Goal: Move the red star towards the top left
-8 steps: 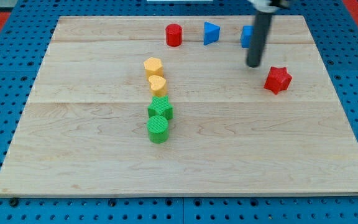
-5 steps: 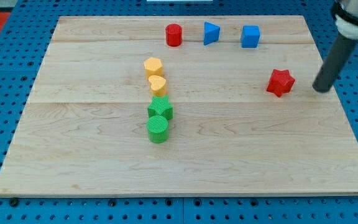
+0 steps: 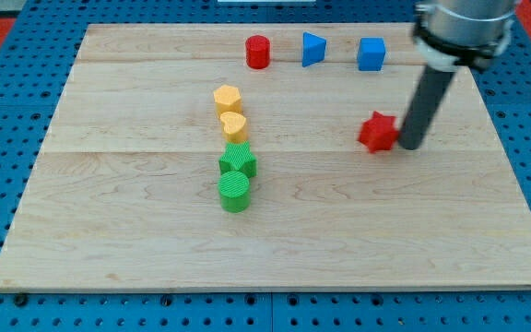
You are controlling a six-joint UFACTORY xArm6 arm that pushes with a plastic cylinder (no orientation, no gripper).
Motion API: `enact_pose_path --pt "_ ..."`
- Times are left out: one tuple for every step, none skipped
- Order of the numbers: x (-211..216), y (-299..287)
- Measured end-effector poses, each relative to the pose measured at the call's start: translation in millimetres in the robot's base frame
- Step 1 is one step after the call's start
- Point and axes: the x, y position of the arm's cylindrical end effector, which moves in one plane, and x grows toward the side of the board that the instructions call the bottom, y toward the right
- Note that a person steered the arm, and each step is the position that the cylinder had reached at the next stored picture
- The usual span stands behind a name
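The red star [image 3: 376, 132] lies on the wooden board [image 3: 109, 231], right of the middle. My tip [image 3: 408, 146] stands just at the star's right side, touching it or nearly so. The dark rod rises from there toward the view's top right.
A red cylinder [image 3: 258, 52], a blue triangle-like block [image 3: 313, 48] and a blue cube [image 3: 371, 53] stand in a row near the view's top. A yellow hexagon [image 3: 227, 97], a yellow heart [image 3: 234, 125], a green star [image 3: 238, 162] and a green cylinder [image 3: 234, 192] form a column left of the middle.
My tip swung from above-left of the red star round to its right, then came left against it. The star has slid left and slightly down.
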Motion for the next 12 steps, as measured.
enact_pose_path --pt "-36 -65" --pt "-79 -72" --pt "-60 -71" --pt "-66 -104" --pt "-109 -148" --pt "-114 -158" --pt "-135 -191" --pt "-162 -245" --pt "-138 -231" --pt "-128 -258" --pt "-114 -285" --pt "-135 -323"
